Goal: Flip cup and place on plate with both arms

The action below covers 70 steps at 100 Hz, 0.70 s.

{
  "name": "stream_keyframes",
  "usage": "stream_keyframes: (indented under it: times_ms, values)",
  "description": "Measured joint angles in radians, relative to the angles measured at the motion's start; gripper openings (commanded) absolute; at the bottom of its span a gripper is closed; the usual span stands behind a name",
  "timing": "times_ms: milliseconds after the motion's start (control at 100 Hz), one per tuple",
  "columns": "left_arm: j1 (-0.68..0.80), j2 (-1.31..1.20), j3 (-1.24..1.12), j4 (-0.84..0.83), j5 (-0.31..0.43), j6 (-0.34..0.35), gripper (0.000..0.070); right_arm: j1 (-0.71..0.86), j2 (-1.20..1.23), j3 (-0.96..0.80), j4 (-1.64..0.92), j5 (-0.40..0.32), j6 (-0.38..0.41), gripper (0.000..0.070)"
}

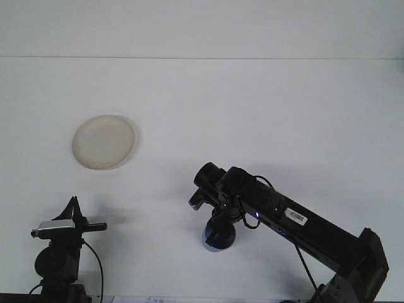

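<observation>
reaching low from the right, right arm's fingers (216, 228) at blue cup (218, 238).

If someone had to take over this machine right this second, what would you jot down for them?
Right gripper: down on the blue cup near the front middle of the table; whether it has gripped is hidden by the arm.
Left gripper: parked at the front left, holding nothing; closed.
Plate: bare, at the left of the table, well apart from the cup.
Done: the right arm has reached the cup.
Left: whether the cup is flipped cannot be told; it is not yet on the plate.
</observation>
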State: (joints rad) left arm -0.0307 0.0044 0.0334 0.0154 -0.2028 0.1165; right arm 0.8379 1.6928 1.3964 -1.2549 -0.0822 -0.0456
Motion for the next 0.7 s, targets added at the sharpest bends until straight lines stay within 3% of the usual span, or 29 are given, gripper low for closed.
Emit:
stream_keyframes:
  times_ms: [460, 700]
  values:
    - [0.0, 0.0, 0.0, 0.0, 0.0, 0.0, 0.0014, 0.0, -0.012, 0.152, -0.073, 0.002, -0.001, 0.048]
    - [0.0, 0.0, 0.0, 0.0, 0.0, 0.0, 0.0014, -0.011, -0.248, 0.166, -0.001, 0.016, -0.003, 0.0479]
